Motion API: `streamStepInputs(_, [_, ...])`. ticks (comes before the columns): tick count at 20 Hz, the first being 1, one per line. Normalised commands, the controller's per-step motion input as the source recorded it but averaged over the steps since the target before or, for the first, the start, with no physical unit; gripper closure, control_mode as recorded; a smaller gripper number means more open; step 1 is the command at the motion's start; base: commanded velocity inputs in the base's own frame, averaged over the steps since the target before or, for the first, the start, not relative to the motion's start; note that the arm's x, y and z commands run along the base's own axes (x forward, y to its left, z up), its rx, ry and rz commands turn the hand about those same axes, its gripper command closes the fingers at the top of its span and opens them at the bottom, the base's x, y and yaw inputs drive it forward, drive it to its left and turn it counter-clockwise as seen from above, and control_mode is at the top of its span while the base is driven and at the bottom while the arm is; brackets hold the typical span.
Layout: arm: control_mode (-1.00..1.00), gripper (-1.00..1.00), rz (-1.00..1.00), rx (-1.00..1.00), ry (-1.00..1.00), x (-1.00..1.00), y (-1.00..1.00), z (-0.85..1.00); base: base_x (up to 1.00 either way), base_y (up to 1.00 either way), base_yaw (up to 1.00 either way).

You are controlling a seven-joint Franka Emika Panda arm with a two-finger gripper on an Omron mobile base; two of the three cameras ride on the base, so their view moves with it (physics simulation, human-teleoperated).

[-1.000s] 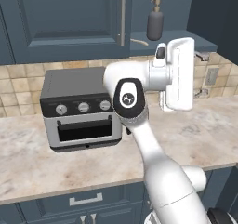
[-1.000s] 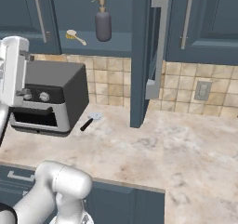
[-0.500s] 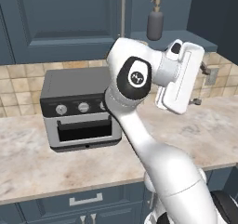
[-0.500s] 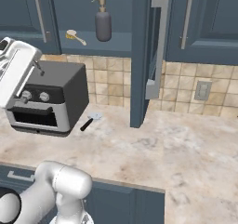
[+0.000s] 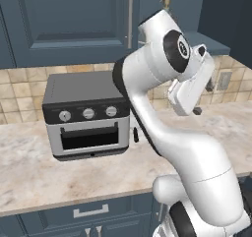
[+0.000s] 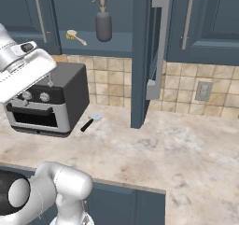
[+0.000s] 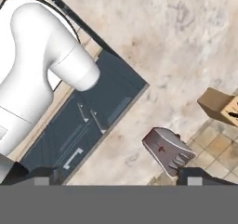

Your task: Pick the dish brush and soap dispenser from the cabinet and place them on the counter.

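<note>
On the cabinet [image 6: 140, 56] shelf, left to right in the right base view: dish brush [image 6: 75, 36] lying flat, head toward the left, then soap dispenser [image 6: 103, 24] upright just beside it, apart. Neither has reached the surface [image 6: 154, 149] yet. Below them sits the toaster oven [image 6: 49, 100], with a small black-handled scraper [image 6: 91, 121] on the surface beside it, then the open cabinet door [image 6: 142, 65] edge-on.

Gripper [image 7: 118, 183]: jaws spread wide, nothing between them. Hand camera looks down at lower drawers [image 7: 88, 121], marble and a knife block [image 7: 167, 148], so the hand is pointed away from the shelf.

Risks, as I judge them:
- Arm must swing up past the toaster oven and open door; a wide elbow could clip either.
- Brush is thin and flat on the shelf; jaws coming in low could scrape the shelf or push it back.
- Dispenser stands near the brush; a careless reach for one may topple or nudge the other.
- Scraper could be mistaken for the brush.
</note>
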Motion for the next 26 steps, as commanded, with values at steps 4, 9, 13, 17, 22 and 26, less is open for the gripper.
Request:
streamStepInputs(4, [-1.00, -1.00, 0.08, 0.43, -0.07, 0.27, -0.02, -0.52, 0.00, 0.00, 0.00])
streamStepInputs(9, [-1.00, -1.00, -0.01, 0.32, -0.25, 0.22, -0.15, -0.40, 0.00, 0.00, 0.00])
streamStepInputs(13, [-1.00, -1.00, -0.04, 0.17, -0.22, 0.08, -0.15, -0.25, 0.00, 0.00, 0.00])
streamStepInputs(17, [-1.00, -1.00, 0.00, 0.00, -0.03, 0.00, 0.00, -0.01, 0.00, 0.00, 0.00])
streamStepInputs(22, [-1.00, -1.00, -0.12, 0.06, -0.33, 0.00, -0.10, 0.04, 0.00, 0.00, 0.00])
streamStepInputs(26, [-1.00, -1.00, -0.31, 0.15, -0.25, 0.10, -0.05, 0.02, 0.00, 0.00, 0.00])
